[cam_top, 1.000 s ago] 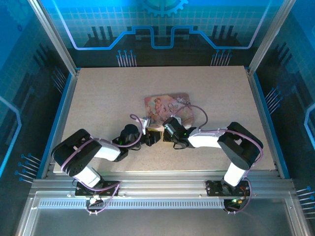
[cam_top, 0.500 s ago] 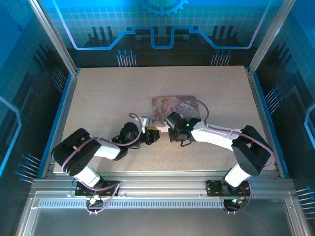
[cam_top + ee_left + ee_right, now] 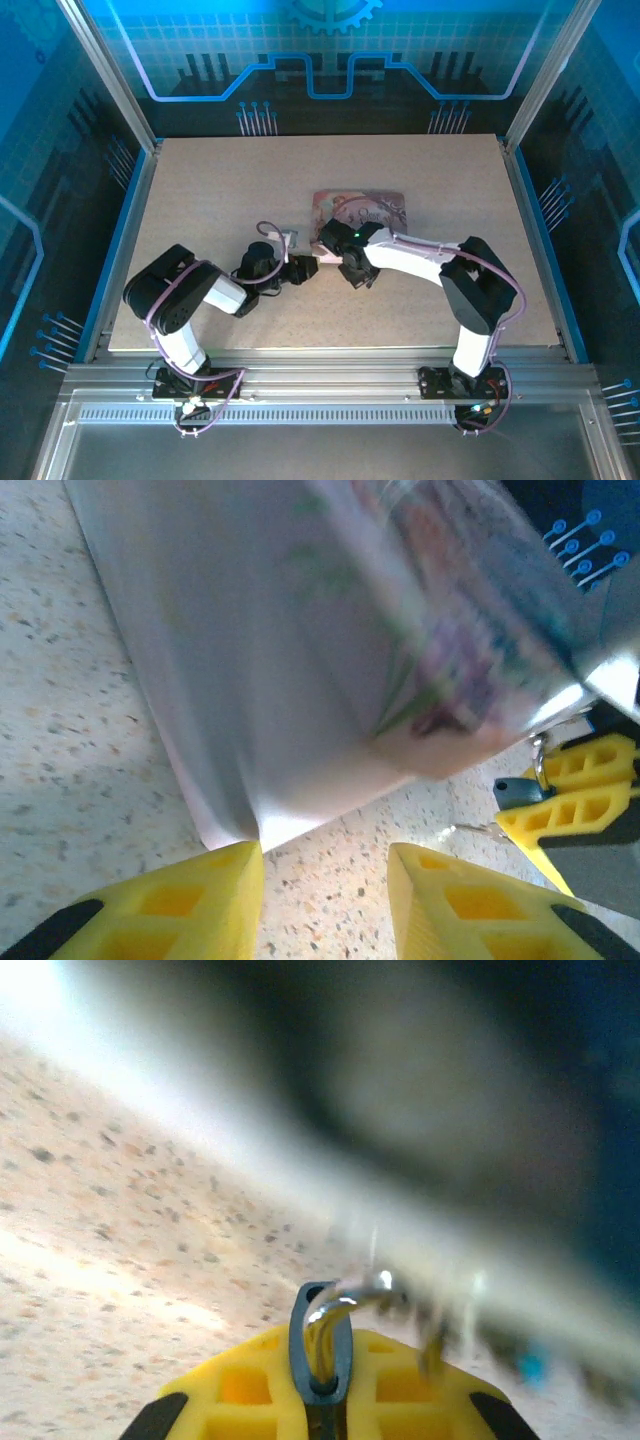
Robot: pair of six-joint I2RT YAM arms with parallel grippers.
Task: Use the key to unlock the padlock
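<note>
The padlock (image 3: 297,1345) has a small blue body and a thin metal shackle (image 3: 350,1303). It is pinched between the yellow fingers of my right gripper (image 3: 322,1360), which is shut on it. In the left wrist view the padlock (image 3: 515,793) shows at the right, in the right gripper (image 3: 572,792). A thin silvery sliver (image 3: 472,829) lies on the table just below it; it may be the key. My left gripper (image 3: 325,865) is open over bare table, its left fingertip at the corner of the pink box (image 3: 300,660). From above, both grippers (image 3: 303,268) (image 3: 332,260) meet just below the box.
The pink illustrated box (image 3: 362,209) lies flat on the speckled table (image 3: 220,190), just behind the two grippers. Metal rails and blue walls bound the table on all sides. Open table surface lies to the left, right and far side.
The right arm has turned its gripper and moved it slightly right, away from the left gripper. The pink box has shifted right. The left gripper has crept forward to the box's corner.
</note>
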